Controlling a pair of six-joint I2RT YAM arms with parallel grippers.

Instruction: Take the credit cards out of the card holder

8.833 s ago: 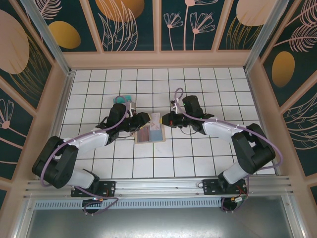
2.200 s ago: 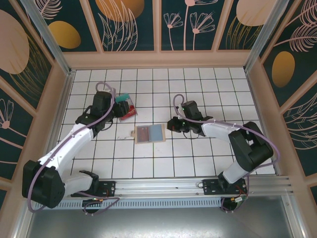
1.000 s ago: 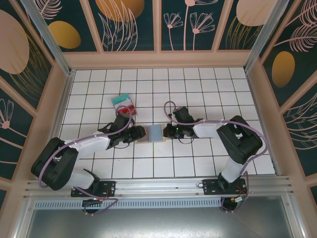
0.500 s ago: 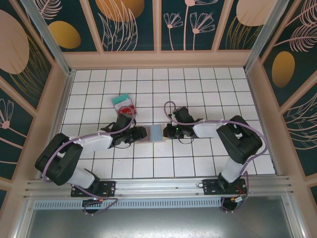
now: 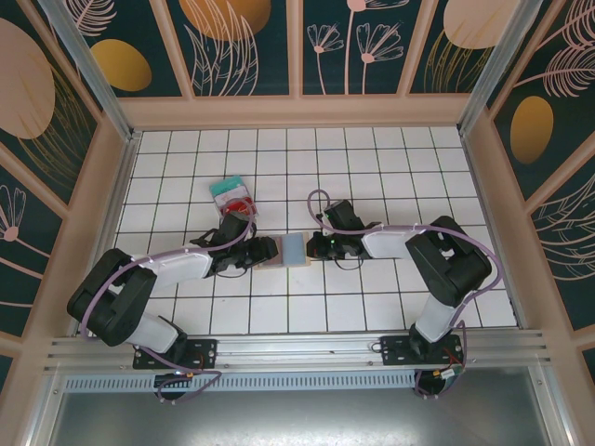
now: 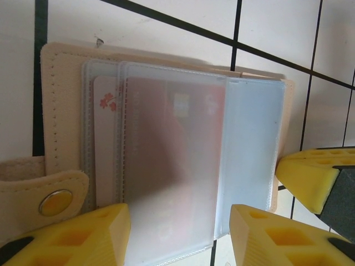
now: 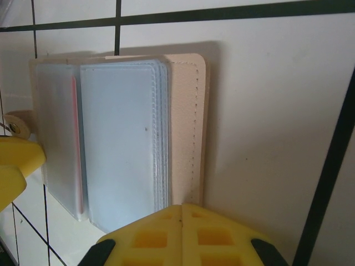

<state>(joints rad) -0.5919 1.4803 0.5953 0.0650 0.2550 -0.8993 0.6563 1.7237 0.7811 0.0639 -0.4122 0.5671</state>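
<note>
- White tiled table (image 5: 372, 167) with black grid lines, walled in by dark teal panels (image 5: 246, 46) painted with pale flowers and orange discs.
- Card holder (image 5: 291, 248) lies open and flat near the table's middle, between the two grippers. It has a tan cover and a blue-grey inner panel facing up.
- Left gripper (image 5: 263, 251) sits low at the holder's left side. From the left wrist view, its yellow fingers (image 6: 83, 235) stand about half apart, and the end of a clear plastic sleeve (image 6: 172, 166) lies in the gap. Nothing looks pinched.
- Same view: a pale card (image 6: 105, 127) with small red flower marks is tucked in a sleeve. The tan snap tab (image 6: 52, 191) with its metal stud lies beside the left finger.
- Right gripper (image 5: 317, 246) is at the holder's right edge. In the right wrist view its fingertips (image 7: 166, 233) meet with no gap, and they grip nothing. They sit right at the tan cover's edge (image 7: 186, 127). Cannot tell whether they press on it.
- Credit cards (image 5: 232, 197) are out on the tiles, up and left of the holder, well apart from it. The teal card (image 5: 225, 187) sits on the far side and the red card (image 5: 240, 205) nearer. They touch or overlap a little.
</note>
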